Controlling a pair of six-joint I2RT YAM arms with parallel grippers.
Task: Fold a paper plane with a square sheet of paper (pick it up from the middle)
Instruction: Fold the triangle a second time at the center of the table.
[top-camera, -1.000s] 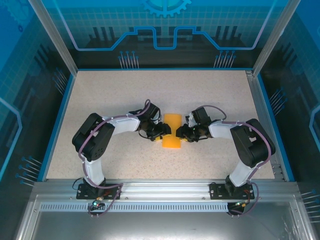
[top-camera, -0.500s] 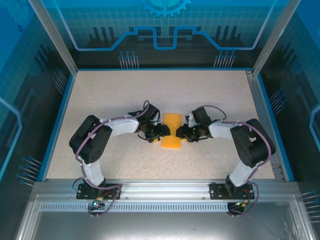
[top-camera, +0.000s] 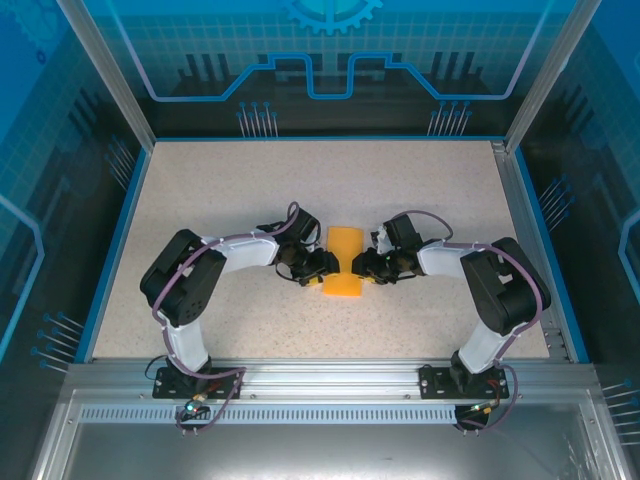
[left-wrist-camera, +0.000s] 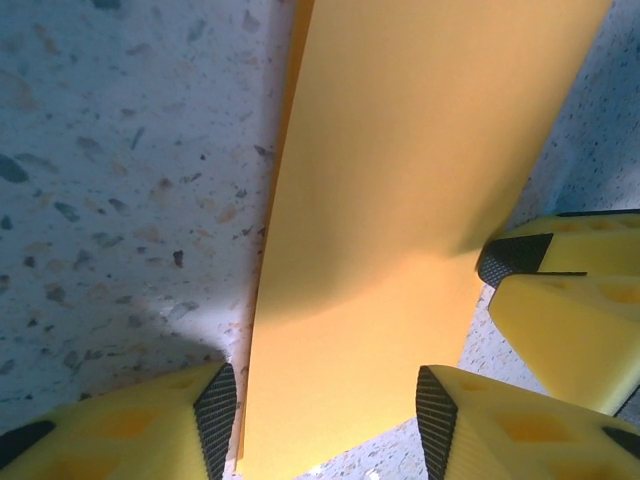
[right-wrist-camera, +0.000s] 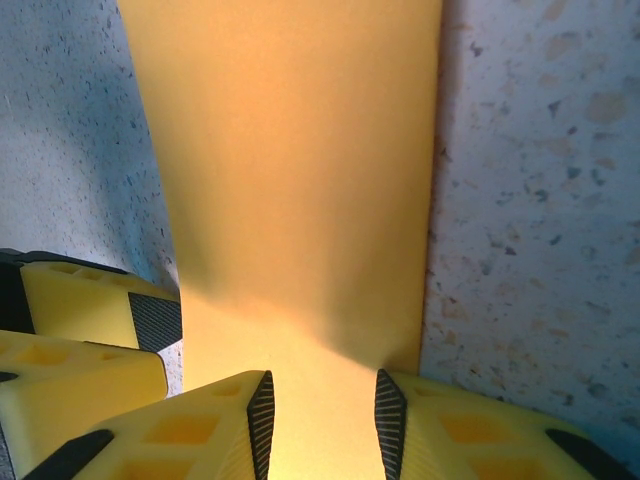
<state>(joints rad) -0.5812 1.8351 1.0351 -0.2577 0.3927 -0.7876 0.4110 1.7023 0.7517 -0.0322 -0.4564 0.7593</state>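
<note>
Sheet of paper (top-camera: 344, 262) is seen folded into a narrow oblong, lying at mid-table (top-camera: 230, 190) between the two grippers. Long axis runs near-to-far, with the far end tipped slightly toward the right arm's side. Both ends are blunt, so no nose or pointing direction can be made out. Surface is plain orange-yellow, and a fold line runs along its left long edge in the left wrist view.

Left gripper (top-camera: 323, 268) is brought in from the left at the sheet's near half, right gripper (top-camera: 361, 266) from the right, opposite it. Jaws on both are parted, not clenched, and nothing is grasped. In each wrist view the paper is seen running on through the gap between the black pads (left-wrist-camera: 215, 415), and under the fingers (right-wrist-camera: 230, 430) on the right gripper. Whether the tips press on the sheet cannot be told.

Back panel carries a printed gear graphic (top-camera: 331, 12) and blue circuit-style lines.
</note>
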